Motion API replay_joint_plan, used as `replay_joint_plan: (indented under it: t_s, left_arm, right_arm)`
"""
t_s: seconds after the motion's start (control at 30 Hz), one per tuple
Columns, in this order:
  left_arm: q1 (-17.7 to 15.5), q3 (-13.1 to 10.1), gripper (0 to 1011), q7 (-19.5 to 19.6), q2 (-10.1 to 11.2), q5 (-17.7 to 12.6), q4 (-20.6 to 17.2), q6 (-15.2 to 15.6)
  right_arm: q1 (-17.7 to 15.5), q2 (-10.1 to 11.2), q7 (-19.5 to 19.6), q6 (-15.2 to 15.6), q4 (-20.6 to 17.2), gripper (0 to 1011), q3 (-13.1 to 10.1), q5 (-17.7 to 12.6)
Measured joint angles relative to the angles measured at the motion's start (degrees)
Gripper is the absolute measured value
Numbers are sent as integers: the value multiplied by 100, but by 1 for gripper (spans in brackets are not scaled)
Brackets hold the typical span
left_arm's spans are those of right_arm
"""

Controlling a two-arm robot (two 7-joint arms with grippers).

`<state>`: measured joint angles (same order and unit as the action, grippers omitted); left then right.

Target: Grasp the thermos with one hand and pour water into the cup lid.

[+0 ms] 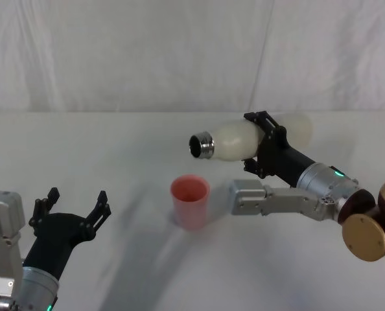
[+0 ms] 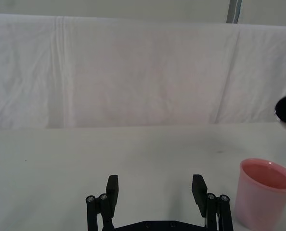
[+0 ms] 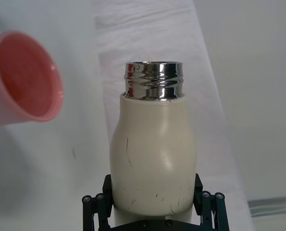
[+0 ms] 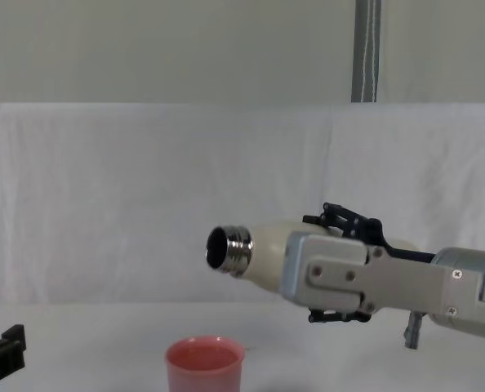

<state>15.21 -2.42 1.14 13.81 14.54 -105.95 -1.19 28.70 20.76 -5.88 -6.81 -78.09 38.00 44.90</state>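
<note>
While clamped in the right end effector (image 1: 265, 144), held thermos (image 1: 244, 139) near-horizontal above the cup lid (image 1: 190, 201) mid-worktop; risked overshooting past its rim. Left end effector (image 1: 76, 204) idle, spread wide.

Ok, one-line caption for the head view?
Right hand holds the thermos tipped sideways above the pink cup lid; left hand waits open.

Right gripper (image 1: 265, 144): black skeletal fingers, visible screws
Right wrist: silver metal link, green light, brass-coloured round joint
Left gripper (image 1: 74, 208): black forked fingers (same build), grey block beside, green light below
</note>
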Motion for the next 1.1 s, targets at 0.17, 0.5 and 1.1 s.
replay_joint_plan:
  t_s: [0.17, 0.5, 1.1]
  left_arm:
    - [0, 0, 1001, 0, 0, 0, 0, 0]
    - [0, 0, 1001, 0, 0, 0, 0, 0]
    - [0, 0, 1001, 0, 0, 0, 0, 0]
  right_arm:
    - [-145, -67, 16, -117, -6, 958, -250, -405]
    - [-389, -316, 0, -450, -1, 958, -807, -1413]
    - [-654, -678, -447, -378, -152, 958, -1547, -2734]
